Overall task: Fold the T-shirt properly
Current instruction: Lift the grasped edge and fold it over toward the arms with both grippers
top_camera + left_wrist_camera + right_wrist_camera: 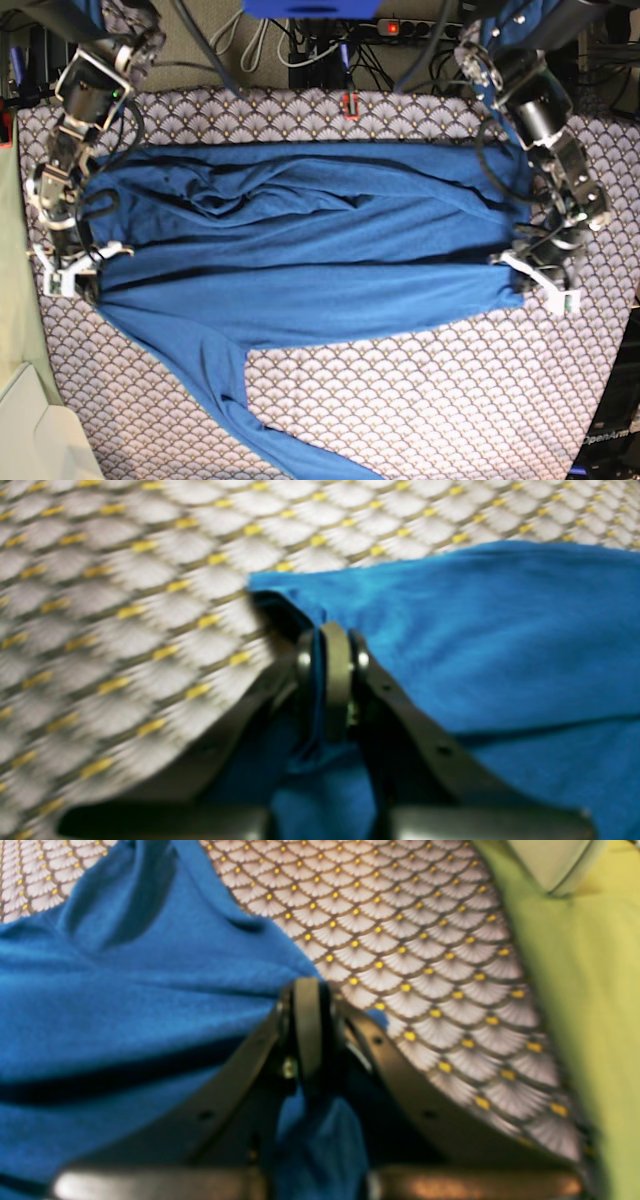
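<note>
Blue knit fills both wrist views: the left gripper (336, 680) has its jaws clamped on an edge of the T-shirt (300, 250), and the right gripper (307, 1035) pinches the opposite edge. The shirt lies stretched across the scallop-patterned cloth (450, 400) on the desk, between the two arms, one sleeve (235, 400) trailing toward the near edge. This looks like a lengthwise fold in progress. Next, both arms must likely carry their edges over together, keeping the fabric taut.
</note>
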Robot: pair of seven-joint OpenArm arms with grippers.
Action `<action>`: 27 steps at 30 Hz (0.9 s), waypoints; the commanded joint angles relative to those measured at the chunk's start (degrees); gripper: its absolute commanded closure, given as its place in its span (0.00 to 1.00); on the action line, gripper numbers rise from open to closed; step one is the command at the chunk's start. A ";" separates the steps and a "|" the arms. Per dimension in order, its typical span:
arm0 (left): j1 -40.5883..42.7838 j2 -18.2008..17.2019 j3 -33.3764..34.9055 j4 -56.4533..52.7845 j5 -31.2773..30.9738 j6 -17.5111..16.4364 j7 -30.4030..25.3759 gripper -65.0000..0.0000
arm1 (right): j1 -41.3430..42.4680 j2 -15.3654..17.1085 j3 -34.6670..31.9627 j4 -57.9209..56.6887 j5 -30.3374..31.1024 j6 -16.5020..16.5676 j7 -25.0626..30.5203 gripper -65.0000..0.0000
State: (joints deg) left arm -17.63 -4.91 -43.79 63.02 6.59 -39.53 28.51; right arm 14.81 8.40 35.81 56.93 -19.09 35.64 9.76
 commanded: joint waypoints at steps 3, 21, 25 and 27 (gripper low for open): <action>0.26 0.38 0.14 4.71 -1.27 -0.47 -0.69 0.99 | -0.08 0.52 0.10 2.55 0.94 0.01 1.71 1.00; 4.40 0.56 -0.21 21.77 -1.36 -0.47 17.25 0.99 | -12.74 0.96 0.01 13.27 16.23 4.36 1.45 1.00; 5.28 0.56 -0.12 24.40 -1.36 -0.47 20.85 0.99 | -15.56 1.84 0.01 15.29 17.20 4.36 1.54 1.00; 6.24 0.56 0.14 26.07 -1.36 -0.47 21.91 0.99 | -16.96 1.84 0.01 16.70 18.34 4.36 1.54 1.00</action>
State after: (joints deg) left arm -10.46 -3.64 -43.66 88.05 5.61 -40.27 50.98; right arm -2.68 9.45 35.57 72.49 -2.13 40.12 9.67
